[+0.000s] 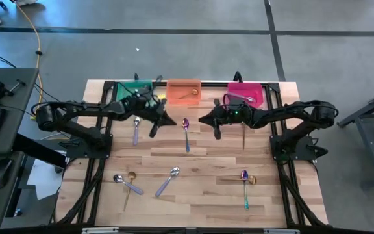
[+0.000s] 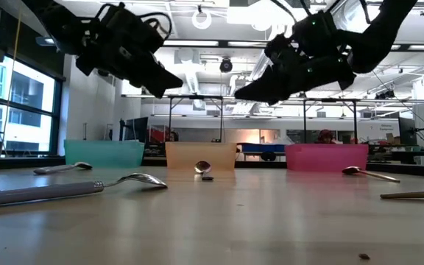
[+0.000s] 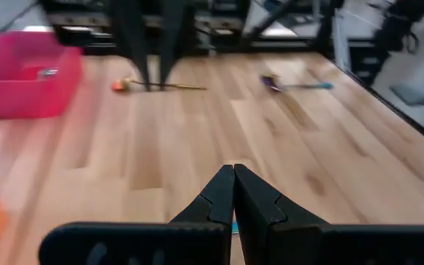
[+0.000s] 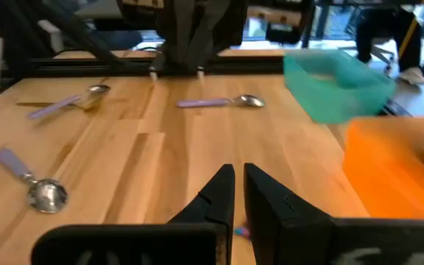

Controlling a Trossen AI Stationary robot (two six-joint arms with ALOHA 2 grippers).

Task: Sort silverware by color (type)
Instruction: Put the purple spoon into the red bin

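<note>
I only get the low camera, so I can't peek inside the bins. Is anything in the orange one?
Observer: Yes, a gold spoon lies in the orange bin.
Operator: And the pink one?
Observer: The pink bin holds a silver spoon.
Operator: What's under the grippers?
Observer: From above, the left gripper and right gripper hover on either side of a purple spoon on the table.

2 matte black jointed arms, black cables looped along them; a small green light glows behind the right gripper [image 1: 202, 119].
</note>
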